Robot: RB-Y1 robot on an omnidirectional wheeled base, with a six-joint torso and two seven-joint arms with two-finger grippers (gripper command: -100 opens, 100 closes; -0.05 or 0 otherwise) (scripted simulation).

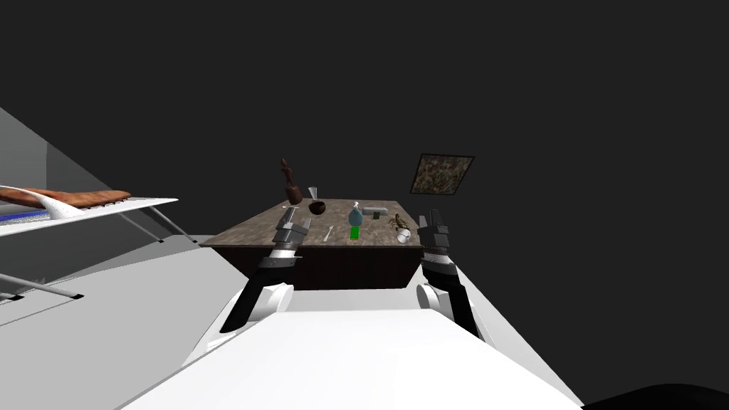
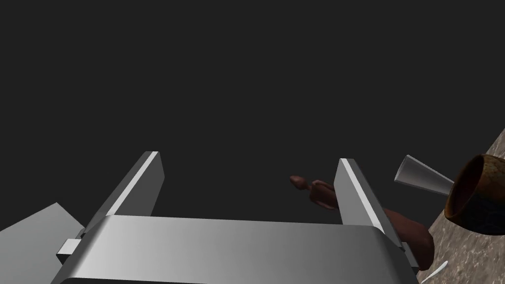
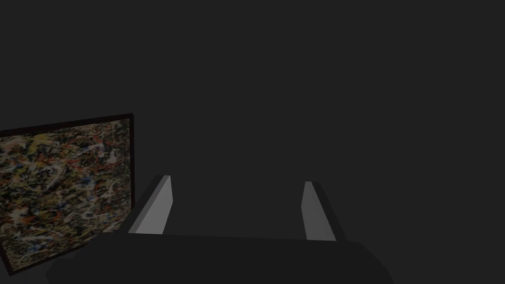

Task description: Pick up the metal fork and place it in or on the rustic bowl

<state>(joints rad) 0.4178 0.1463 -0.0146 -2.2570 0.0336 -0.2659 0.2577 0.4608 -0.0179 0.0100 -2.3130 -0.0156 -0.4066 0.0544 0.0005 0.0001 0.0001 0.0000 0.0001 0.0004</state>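
Observation:
A thin pale fork (image 1: pixel 329 232) lies on the dark mottled table (image 1: pixel 235 238), near its front middle. The dark brown bowl (image 1: pixel 317 208) stands further back, and it appears rust-brown and hollow (image 2: pixel 476 202) in the left wrist view. My left gripper (image 1: pixel 293 222) hovers over the table's front left part, to the left of the fork and in front of the bowl. Its fingers (image 2: pixel 145 182) stand open with nothing between them. My right gripper (image 1: pixel 433 217) is raised beside the table's right edge, its fingers (image 3: pixel 158 204) open and empty.
A brown carved figure (image 1: pixel 290 184) and a white cone (image 1: pixel 312 192) stand behind the bowl. A blue bottle (image 1: pixel 354 213), a green box (image 1: pixel 354 232), a grey box (image 1: pixel 375 211), a brown scorpion-like object (image 1: pixel 399 222) and a white cup (image 1: pixel 404 237) fill the table's right half. A white thin-legged table stands left.

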